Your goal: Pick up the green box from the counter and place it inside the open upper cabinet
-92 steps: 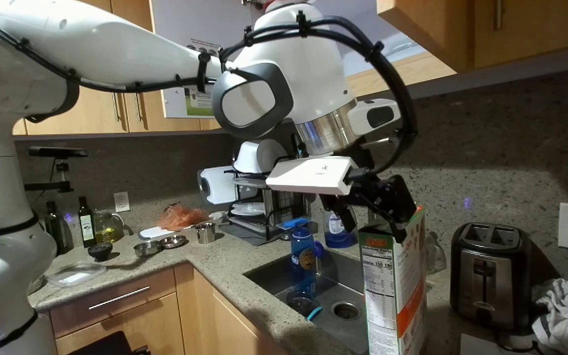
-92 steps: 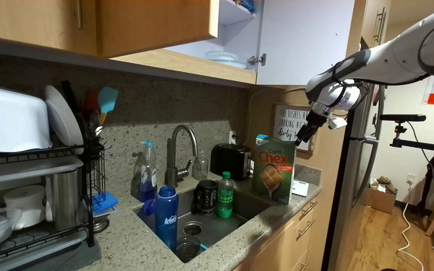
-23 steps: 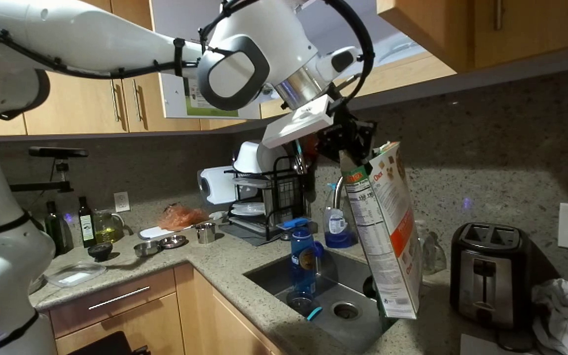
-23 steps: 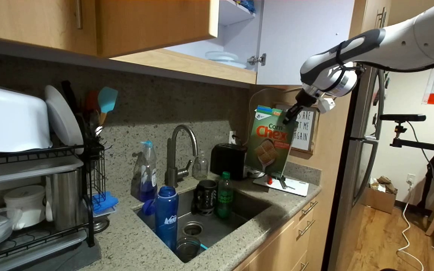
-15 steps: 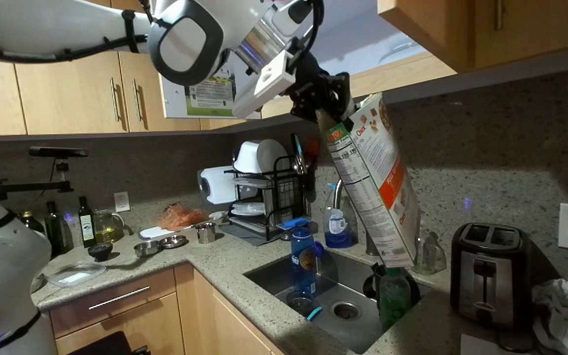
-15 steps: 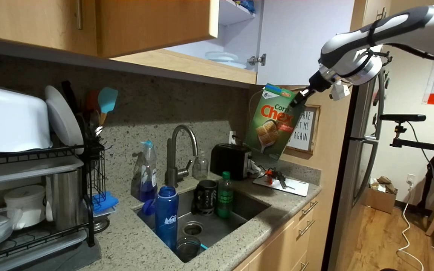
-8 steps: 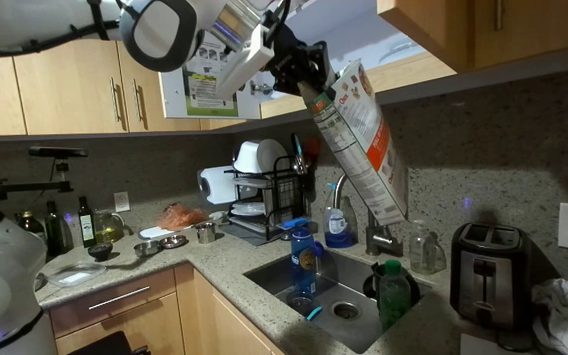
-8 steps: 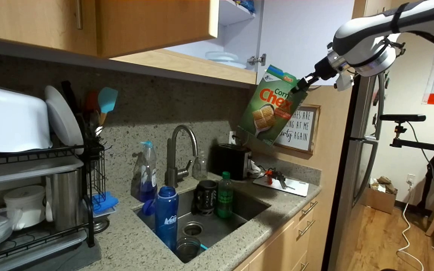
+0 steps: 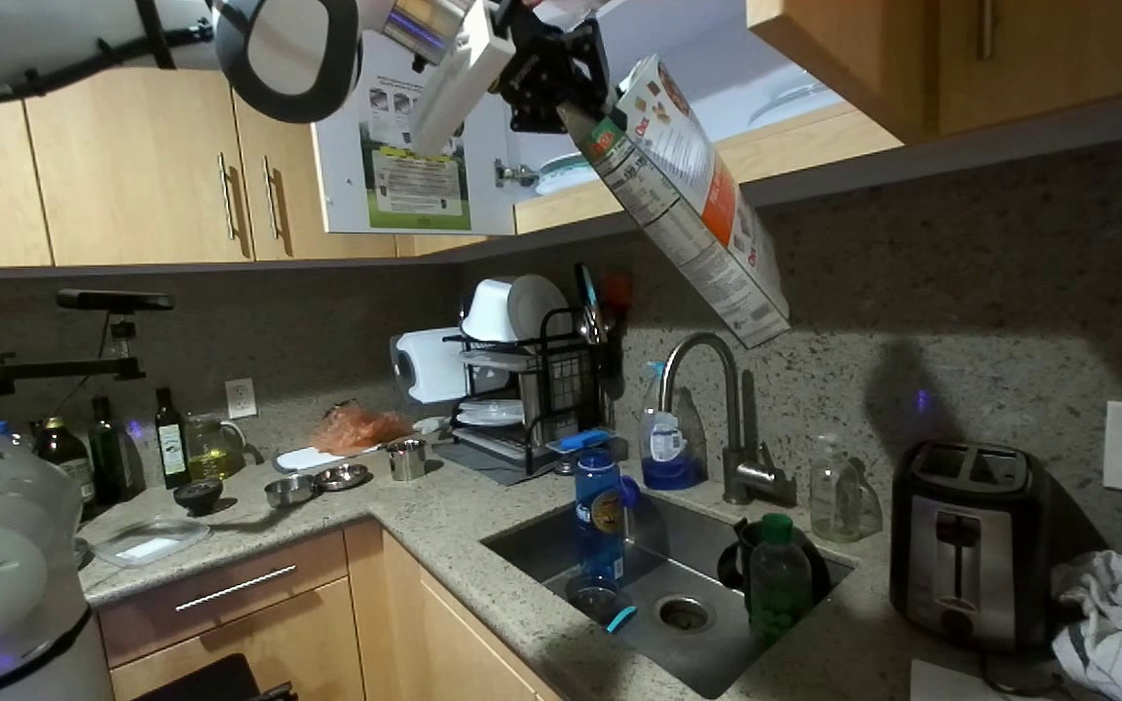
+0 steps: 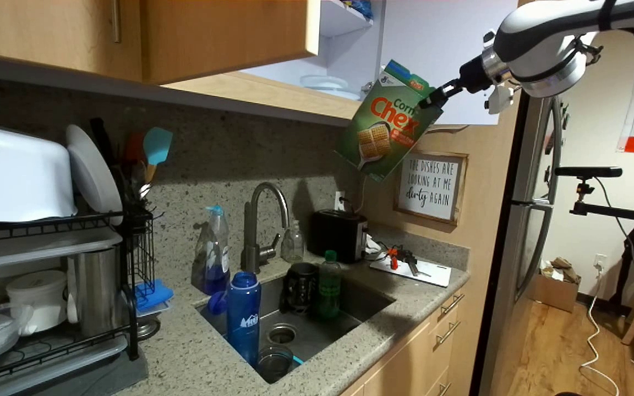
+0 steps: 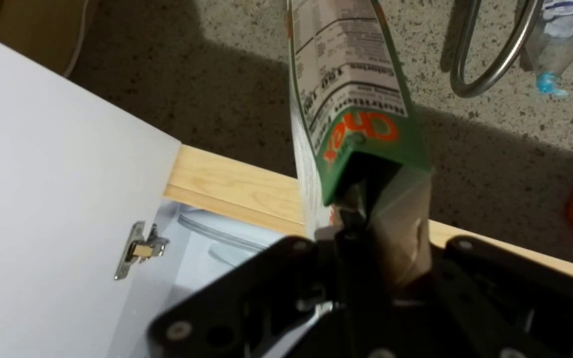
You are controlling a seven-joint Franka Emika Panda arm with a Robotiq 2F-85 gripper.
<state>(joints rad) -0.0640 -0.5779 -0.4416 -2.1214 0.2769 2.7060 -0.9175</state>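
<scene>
The green box (image 10: pixel 386 124) hangs tilted in the air, well above the counter (image 10: pixel 185 352). My gripper (image 10: pixel 428 102) is shut on a top edge of that box. Its lower end slants toward the stone backsplash, and its upper part is level with the bottom ledge of the open upper cabinet (image 9: pixel 814 136). From the wrist view, the carton's narrow printed side (image 11: pixel 351 64) stretches away past the jaws, and the wooden cabinet ledge (image 11: pixel 237 181) passes behind the box. The inner ends of the fingers are dark and partly hidden by the carton's flap.
A hinged white cabinet door (image 11: pixel 57 199) stands open beside the box. Plates (image 10: pixel 325 85) lie on the cabinet floor. Another open door (image 10: pixel 229 38) juts out at the opposite end. Below are the faucet (image 9: pixel 707 350), a toaster (image 9: pixel 970 545) and a sink with bottles.
From standing on the counter, the green box has been gripped, lifted and tilted. Over the last second it keeps rising, and the arm draws back while the box leans further.
</scene>
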